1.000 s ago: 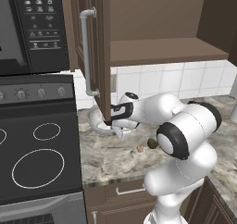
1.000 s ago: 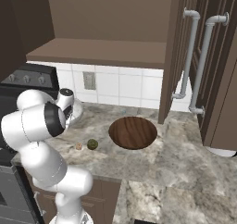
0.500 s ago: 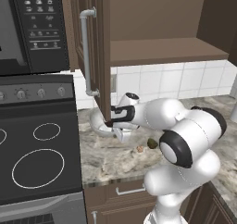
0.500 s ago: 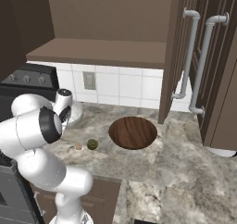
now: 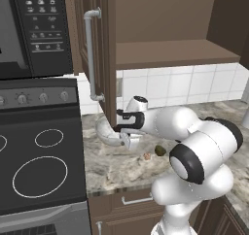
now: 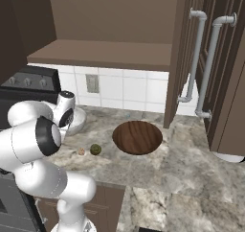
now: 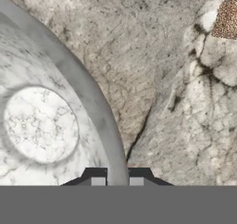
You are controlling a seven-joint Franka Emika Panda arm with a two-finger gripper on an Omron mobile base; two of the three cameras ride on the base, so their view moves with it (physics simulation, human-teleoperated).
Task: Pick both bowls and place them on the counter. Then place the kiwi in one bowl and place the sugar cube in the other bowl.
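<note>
Since the earlier frames, the marbled bowl (image 5: 108, 133) has been carried slightly rightward along the tabletop (image 5: 116, 166) with the tool (image 5: 127, 138), and the arm's elbow has swung toward the camera. From the hand view, the tool (image 7: 116, 180) is seen pinched on the bowl's rim (image 7: 99, 107), one fingertip (image 7: 97, 181) inside and one outside; most of each finger is cut off by the bottom edge. Whether the bowl rests on the stone or hangs just above it cannot be told. Near the tabletop's front edge, the sugar cube (image 5: 147, 156) and the kiwi (image 5: 160, 150) lie just beside each other. In the right base view the marbled bowl (image 6: 76, 121) is half hidden behind the arm. Farther right, the wooden bowl (image 6: 137, 137) sits on the tabletop (image 6: 191, 178), below the open cabinet shelf (image 6: 100, 53).
</note>
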